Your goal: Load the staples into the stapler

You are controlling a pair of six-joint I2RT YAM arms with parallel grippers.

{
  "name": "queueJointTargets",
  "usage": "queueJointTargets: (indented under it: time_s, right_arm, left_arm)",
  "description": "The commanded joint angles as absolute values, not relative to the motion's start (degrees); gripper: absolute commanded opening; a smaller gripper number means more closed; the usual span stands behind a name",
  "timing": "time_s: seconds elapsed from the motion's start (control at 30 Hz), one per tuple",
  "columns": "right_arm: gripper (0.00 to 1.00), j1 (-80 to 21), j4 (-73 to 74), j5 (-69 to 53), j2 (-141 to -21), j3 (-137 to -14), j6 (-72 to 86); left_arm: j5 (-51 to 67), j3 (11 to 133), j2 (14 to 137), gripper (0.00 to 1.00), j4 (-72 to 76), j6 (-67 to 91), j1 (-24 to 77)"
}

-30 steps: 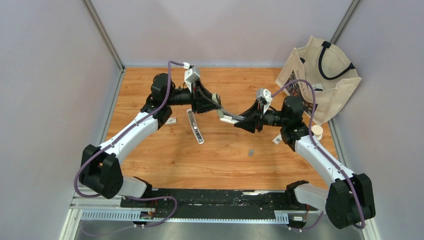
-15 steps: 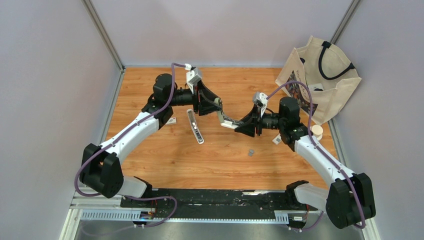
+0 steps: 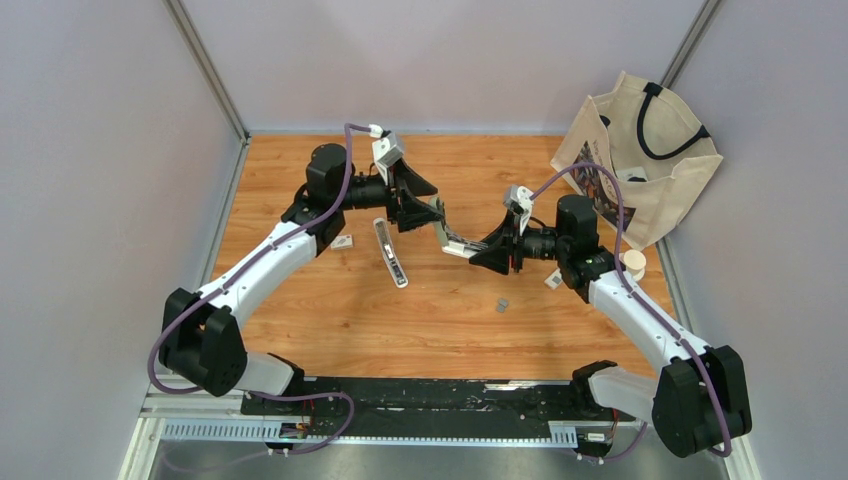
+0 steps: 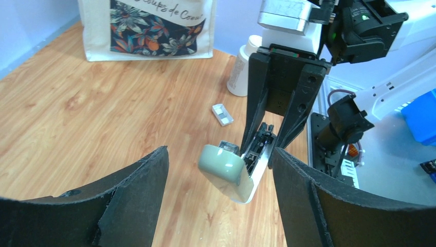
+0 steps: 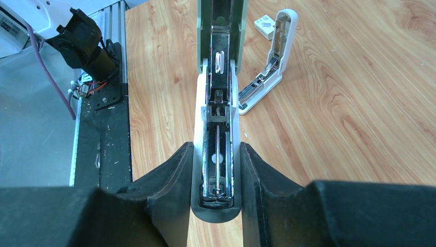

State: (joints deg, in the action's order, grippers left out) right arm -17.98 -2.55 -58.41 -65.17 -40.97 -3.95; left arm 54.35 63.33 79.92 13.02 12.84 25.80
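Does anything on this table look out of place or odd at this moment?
Yes. A second stapler lies swung wide open on the table, and the staples sit loose alone, apart from it and the held stapler. Nothing looks spilled or broken.

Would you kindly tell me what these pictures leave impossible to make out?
- Staples: top view, too small to count.
- Held stapler: right wrist view, reflections hide whether its channel is loaded.
- Bag: top view, its own cloth hides any contents.
- Left gripper: left wrist view, the bottom edge cuts off its fingers' bases.
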Motion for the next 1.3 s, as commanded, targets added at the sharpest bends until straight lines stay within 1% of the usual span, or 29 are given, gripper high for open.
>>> queueJointTargets:
  time_s: [0.0, 0.17, 0.27, 0.4, 0.47, 0.5, 0.63, 0.83, 1.0, 1.27]
  right_arm:
    - [0.00, -18.4, -3.6, -57.1, -64.5, -43.8, -5.0]
    - [0.00, -18.5, -3.6, -54.2, -64.9, -43.7, -5.0]
    - [0.00, -19.6, -4.0, -49.8, -65.7, -43.7, -4.7]
    - [0.00, -22.8, -4.3, -40.3, -67.9, -44.2, -5.5]
    - [0.00, -25.0, -4.9, -34.6, -69.6, -44.6, -6.9]
    - [0.00, -26.4, -5.3, -32.0, -70.7, -45.2, -7.5]
    - [0.00, -27.7, -8.3, -24.8, -75.8, -47.2, -6.2]
    - [0.00, -28.1, -10.5, -18.4, -84.9, -52.4, -0.4]
    - [0.00, -30.4, -10.6, -14.3, -91.7, -55.7, 1.2]
    - [0.00, -32.3, -8.9, -8.9, -98.8, -60.1, 3.1]
  left_arm:
    - [51.8, 67.1, 76.7, 0.82, 10.2, 11.0, 23.5]
    - [49.0, 67.1, 73.8, 0.82, 8.5, 10.6, 18.7]
    - [47.7, 66.5, 70.4, 0.82, 5.6, 10.1, 13.5]
    - [36.4, 68.1, 65.0, 0.83, -12.7, -1.4, 8.4]
    - [31.3, 65.9, 61.5, 0.83, -17.6, -4.6, 5.5]
    - [30.9, 64.6, 59.3, 0.83, -19.3, -5.4, 3.2]
    - [30.0, 58.3, 51.4, 0.83, -25.2, -6.5, -7.2]
    - [33.7, 51.3, 43.6, 0.84, -33.7, -9.0, -22.7]
    - [35.5, 47.4, 41.0, 0.84, -35.2, -11.2, -28.7]
    - [38.8, 48.2, 42.9, 0.85, -34.6, -10.2, -29.3]
